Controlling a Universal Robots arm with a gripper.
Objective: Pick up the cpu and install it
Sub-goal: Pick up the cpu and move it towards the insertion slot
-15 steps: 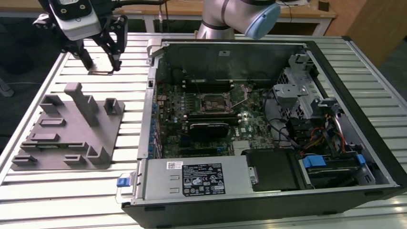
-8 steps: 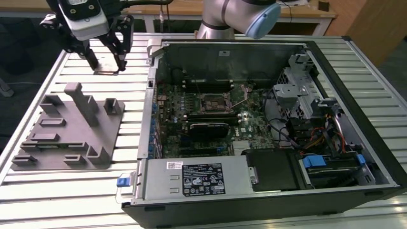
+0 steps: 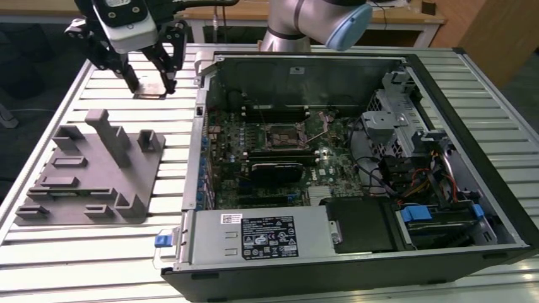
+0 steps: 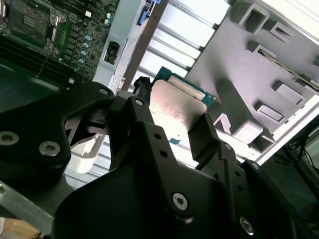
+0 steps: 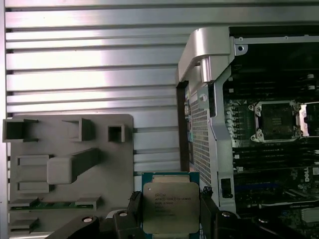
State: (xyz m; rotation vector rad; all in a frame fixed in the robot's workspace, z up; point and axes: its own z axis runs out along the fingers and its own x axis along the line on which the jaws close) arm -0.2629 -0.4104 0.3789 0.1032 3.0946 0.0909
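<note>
1. Exterior view, progress. The jaws are clamped on the cpu [image 3: 153,87], gripping two opposite edges. They hold it over the slatted desk [image 3: 84,265], to the exterior view's left of the open computer case [image 3: 337,76]. I judge the pick-up complete. The cpu is well apart from the motherboard socket [image 3: 282,134], so installation remains outstanding.
2. Exterior view, materials. The desk is ribbed bare aluminium. The grey fixture block [image 3: 93,170] is matte and moulded, with upright posts and shallow rectangular pockets. The case is plain sheet metal inside a black outer shell.
3. Second wrist view. The cpu [image 4: 177,104] is a thin flat square. Its metal lid throws a bright glare, and a green substrate edge shows along the far side. The jaws are black, matte and angular, fastened with round-headed screws.
4. First wrist view. The cpu [image 5: 171,206] has a silvery-grey lid with rounded corners, seated on a green board. The socket [image 5: 275,121] is a square metal frame around a dark centre, and I judge it vacant. The fixture block [image 5: 65,164] lies beside the case on the desk.
</note>
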